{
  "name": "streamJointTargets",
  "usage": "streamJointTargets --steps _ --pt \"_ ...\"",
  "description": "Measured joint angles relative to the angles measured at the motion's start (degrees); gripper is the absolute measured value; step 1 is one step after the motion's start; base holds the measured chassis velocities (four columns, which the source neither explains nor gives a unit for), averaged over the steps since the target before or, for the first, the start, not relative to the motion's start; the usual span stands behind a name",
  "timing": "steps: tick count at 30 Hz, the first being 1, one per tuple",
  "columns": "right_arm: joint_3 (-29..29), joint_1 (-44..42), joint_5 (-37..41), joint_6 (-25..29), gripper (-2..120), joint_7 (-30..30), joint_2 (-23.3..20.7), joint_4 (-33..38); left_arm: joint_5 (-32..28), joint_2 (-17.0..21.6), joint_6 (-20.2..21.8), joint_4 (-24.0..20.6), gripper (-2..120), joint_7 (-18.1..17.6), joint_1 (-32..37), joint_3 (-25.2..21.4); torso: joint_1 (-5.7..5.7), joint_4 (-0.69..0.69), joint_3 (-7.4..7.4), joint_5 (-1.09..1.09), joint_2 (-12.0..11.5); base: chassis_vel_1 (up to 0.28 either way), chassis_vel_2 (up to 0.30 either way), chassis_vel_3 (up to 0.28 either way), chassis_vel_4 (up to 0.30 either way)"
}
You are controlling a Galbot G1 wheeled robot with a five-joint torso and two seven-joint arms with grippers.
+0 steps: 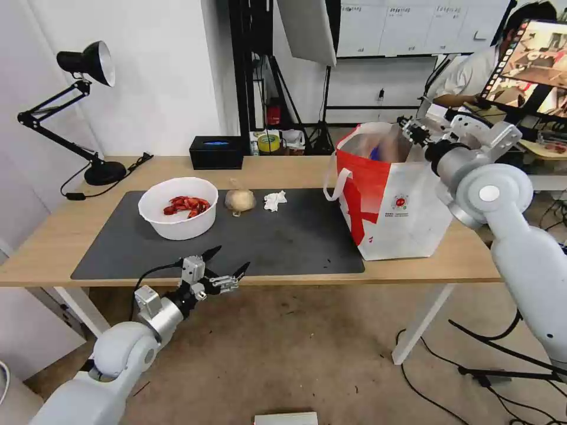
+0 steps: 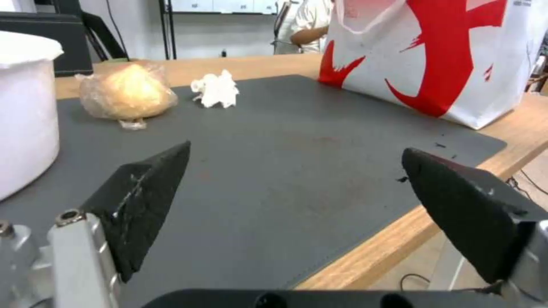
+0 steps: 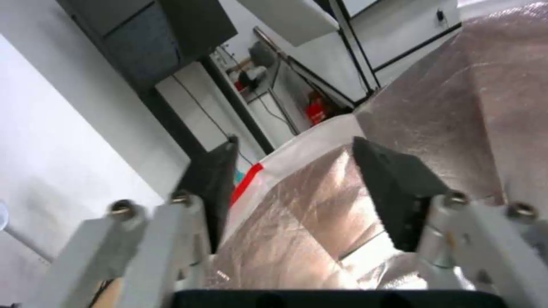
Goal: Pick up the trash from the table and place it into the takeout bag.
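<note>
A: Right gripper [image 3: 291,167]?
B: Positioned above open mouth of takeout bag [image 1: 407,218]; fingers parted, nothing held.
A: Left gripper [image 1: 227,262]?
B: Parked at near edge of table [image 1: 53,248], fingers spread wide, empty.
A: Remaining trash?
B: On dark mat [image 1: 277,242]: white bowl of red shells [image 1: 177,206], wrapped bun [image 1: 239,200] just beside it, crumpled tissue [image 1: 274,200] near bun. Bag upright at mat's right end.
</note>
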Motion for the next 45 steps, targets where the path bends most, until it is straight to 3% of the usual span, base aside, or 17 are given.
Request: streamJointTargets --steps 13,22,26,32,37,42,45 --pt "1.0 -1.5 -2.6 0.2 99 -3.1 -1.7 4.1 -0.2 0.6 0.0 -0.5 100 0.0 -0.1 -0.8 0.0 0.0 0.0 0.0 0.0 0.0 0.0 0.0 0.0" --pt "0.2 -5.9 -17.2 0.8 100 -15.4 -6.4 10.2 -0.2 0.9 -0.3 -1.0 100 -0.3 0.7 -2.5 0.0 0.0 -0.01 0.0 0.0 0.0 0.0 0.0 0.0" --pt "2.3 -14.4 -23.5 2.7 100 -23.6 -9.1 13.6 0.6 0.8 -1.7 -0.9 100 -0.9 1.6 -3.9 0.0 0.0 0.0 0.01 0.0 0.0 0.0 0.0 0.0" --pt "5.7 -25.5 -28.2 6.7 100 -28.9 -11.2 18.9 1.2 0.0 -3.8 0.0 100 -2.3 2.9 -6.3 -0.01 -0.02 -0.01 -0.01 0.0 0.0 0.0 0.0 0.0" --pt "6.6 -36.0 -35.2 11.2 100 -29.2 -8.3 21.1 2.1 -1.8 -5.0 0.4 100 -5.1 5.0 -8.6 -0.01 -0.01 -0.01 0.01 0.0 0.0 0.0 0.0 0.0" --pt "6.5 -40.6 -39.1 14.0 100 -29.0 -6.2 20.6 3.0 -2.8 -5.7 0.8 100 -6.3 6.7 -9.5 -0.01 0.0 -0.01 -0.02 0.0 0.0 0.0 0.0 0.0" --pt "5.9 -46.9 -45.1 20.1 100 -28.9 -2.5 17.8 4.4 -4.5 -6.7 1.4 100 -6.6 9.7 -11.1 -0.01 0.0 -0.01 0.0 0.0 0.0 0.0 0.0 0.0"
